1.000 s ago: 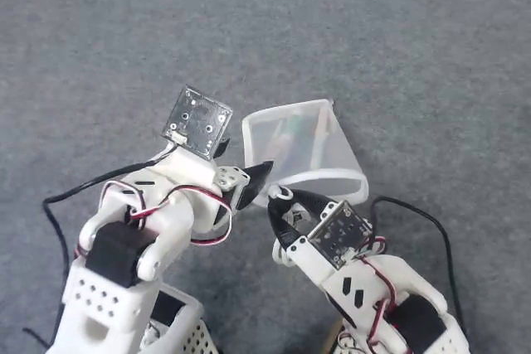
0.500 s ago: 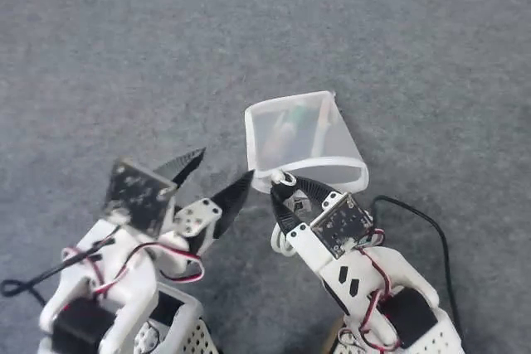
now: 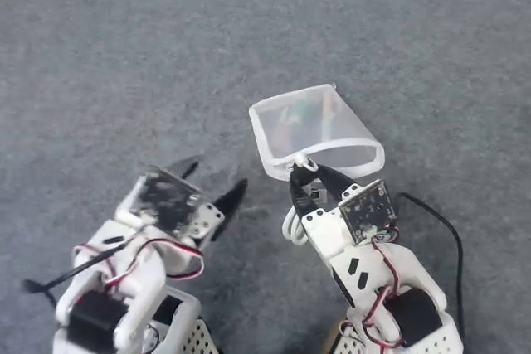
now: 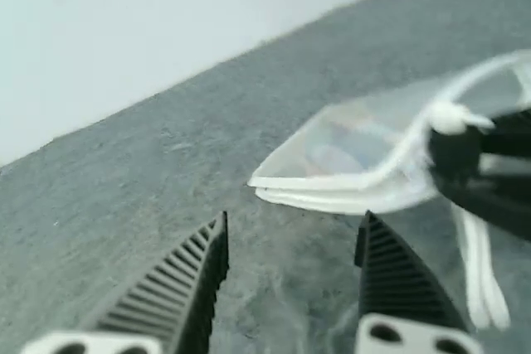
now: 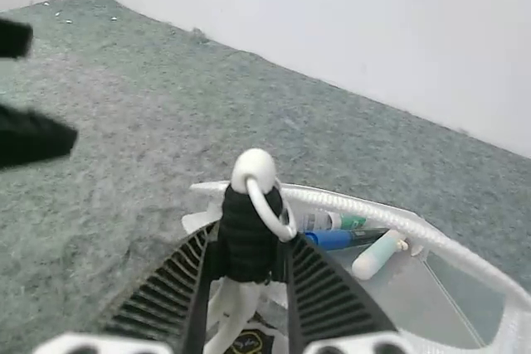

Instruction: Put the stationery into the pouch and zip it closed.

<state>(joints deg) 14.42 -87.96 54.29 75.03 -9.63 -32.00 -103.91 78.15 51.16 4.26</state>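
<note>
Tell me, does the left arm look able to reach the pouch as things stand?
Probably yes. The left gripper is open with its jaws facing the pouch, and just bare carpet lies between them. The right gripper, shut on the zipper pull, leaves the nearest corner free.

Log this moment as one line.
right pincer: shut on zipper pull | left pincer: open, apart from pouch | stationery: inside pouch

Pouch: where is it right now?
In the high view the pouch is held up above the grey carpet near the middle, just beyond the right claw, which pinches its zipper pull.
</note>
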